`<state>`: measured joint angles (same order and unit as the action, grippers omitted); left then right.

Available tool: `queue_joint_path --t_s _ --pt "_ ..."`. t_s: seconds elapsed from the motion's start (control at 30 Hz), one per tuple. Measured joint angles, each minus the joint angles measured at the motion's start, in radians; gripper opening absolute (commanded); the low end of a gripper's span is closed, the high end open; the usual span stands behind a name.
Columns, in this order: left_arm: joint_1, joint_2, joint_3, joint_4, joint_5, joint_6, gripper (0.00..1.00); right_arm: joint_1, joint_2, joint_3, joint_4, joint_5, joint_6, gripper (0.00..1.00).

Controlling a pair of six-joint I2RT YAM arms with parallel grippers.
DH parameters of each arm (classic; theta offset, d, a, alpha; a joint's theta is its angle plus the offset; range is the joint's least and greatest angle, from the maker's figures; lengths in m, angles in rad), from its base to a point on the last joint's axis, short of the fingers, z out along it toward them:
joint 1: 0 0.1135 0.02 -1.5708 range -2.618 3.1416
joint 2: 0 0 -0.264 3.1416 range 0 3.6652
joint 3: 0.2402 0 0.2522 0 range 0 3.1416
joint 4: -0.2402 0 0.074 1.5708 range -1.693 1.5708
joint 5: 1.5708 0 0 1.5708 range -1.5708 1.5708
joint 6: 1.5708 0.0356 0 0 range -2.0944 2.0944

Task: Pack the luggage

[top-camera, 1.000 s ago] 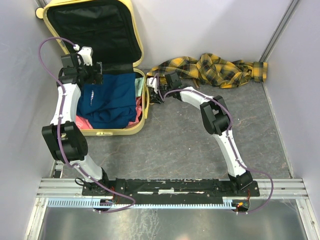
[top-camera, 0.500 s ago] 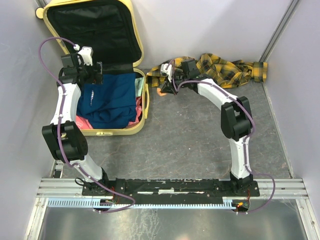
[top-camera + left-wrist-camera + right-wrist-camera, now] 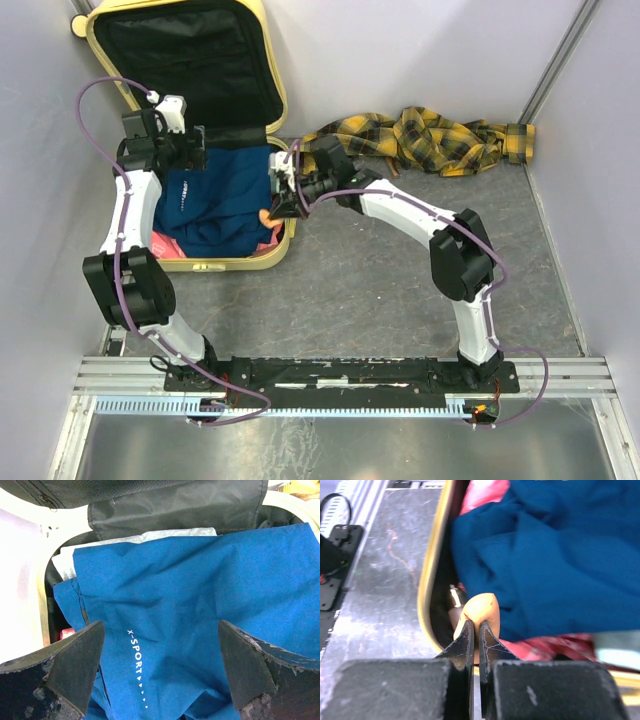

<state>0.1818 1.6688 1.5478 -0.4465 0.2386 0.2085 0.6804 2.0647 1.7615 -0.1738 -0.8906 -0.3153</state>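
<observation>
1. Nearest, the grey bench (image 3: pixel 380 290) is crossed by the right arm, which is now bent leftward toward the luggage (image 3: pixel 230 263).
2. The right gripper (image 3: pixel 283 195) is found at the luggage's right-hand rim (image 3: pixel 432 580). Half a second ago it was raised just right of the luggage, and a second ago it was beside this same rim. Its fingers (image 3: pixel 465 640) are now pressed together with only a hairline left between them, where a second ago they were partly apart.
3. A small peach-coloured thing (image 3: pixel 480 607) is seen right at those fingertips, just inside the rim. Whether it is pinched or merely touched cannot be told.
4. The luggage is set at the far left of the bench with its lid raised. Its base is filled with a blue garment (image 3: pixel 225 195) laid over a pink one (image 3: pixel 170 243).
5. The left gripper (image 3: pixel 188 150) is held over the blue garment (image 3: pixel 200 590) near the hinge. Its fingers (image 3: pixel 75 665) are spread as wide as they go, nothing is held, and no change is noted over the last second.
6. Farthest, the plaid cloth is left heaped along the back wall, reaching nearly to the luggage and lying as before. The packing is judged unfinished, with that cloth still to be fetched.
</observation>
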Motion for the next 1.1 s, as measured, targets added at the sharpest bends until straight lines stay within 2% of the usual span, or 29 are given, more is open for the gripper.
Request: queue_joint_path --t_s 0.13,0.33,0.47,0.53,0.67,0.87,1.1 --pt "0.0 -0.023 -0.019 0.0 0.0 0.0 0.99 0.064 0.01 -0.006 -0.031 -0.002 -0.019 0.06" --pt "0.0 -0.042 -0.037 0.007 0.0 0.0 0.99 0.076 0.051 -0.006 -0.082 0.013 -0.06 0.31" --pt "0.0 -0.043 -0.037 0.008 0.001 0.0 0.99 0.072 0.067 -0.009 -0.127 0.027 -0.076 0.59" --pt "0.0 -0.043 -0.037 0.008 0.003 0.0 0.99 0.071 0.067 -0.009 -0.13 0.028 -0.076 0.67" --pt "0.0 -0.043 -0.037 0.007 0.004 0.0 0.99 0.066 0.066 -0.01 -0.114 0.036 -0.045 0.7" --pt "0.0 -0.043 -0.037 0.007 0.004 0.0 0.99 0.024 0.041 -0.01 -0.064 0.063 0.092 0.68" --pt "0.0 -0.043 -0.036 0.007 0.005 0.0 0.99 -0.188 -0.014 -0.01 -0.087 0.208 0.234 0.63"
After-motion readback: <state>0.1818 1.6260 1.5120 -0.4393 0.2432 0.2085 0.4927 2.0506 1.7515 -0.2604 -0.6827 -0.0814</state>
